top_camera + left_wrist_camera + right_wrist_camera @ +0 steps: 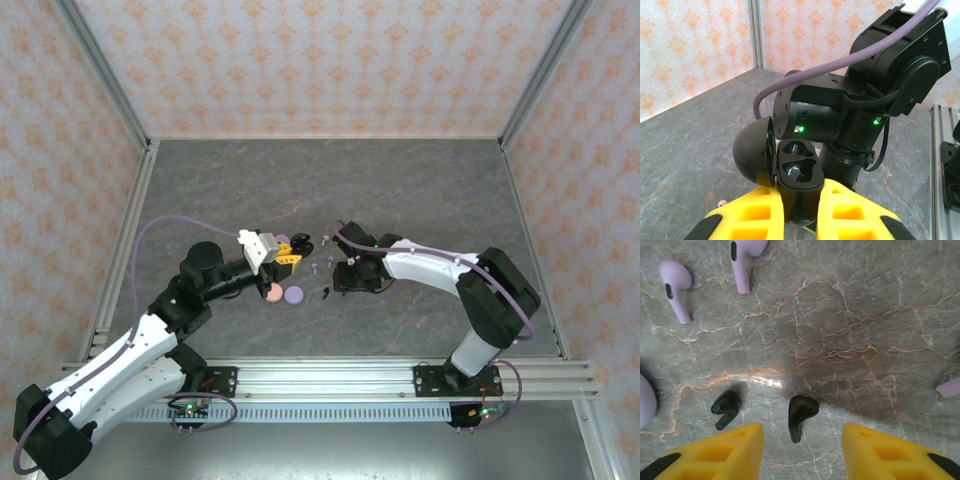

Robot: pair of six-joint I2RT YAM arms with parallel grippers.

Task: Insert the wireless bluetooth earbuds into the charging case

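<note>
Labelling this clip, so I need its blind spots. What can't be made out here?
Top view: earbuds too small to count.
Left wrist: case bottom hidden by left fingers.
Right wrist: purple shape cut off by left edge; purple stem cut off by right edge.

My pincer [802, 432]: yellow fingers apart, touching nothing.
Black earbud [801, 415]: on the bench [865, 315], lying in the gap between my fingers, stem toward me.
Second black earbud [726, 407]: near the first, outside my fingers.
Purple earbud [676, 287]: farther off, stem toward me.
Other purple earbud [742, 262]: just beside it.
</note>
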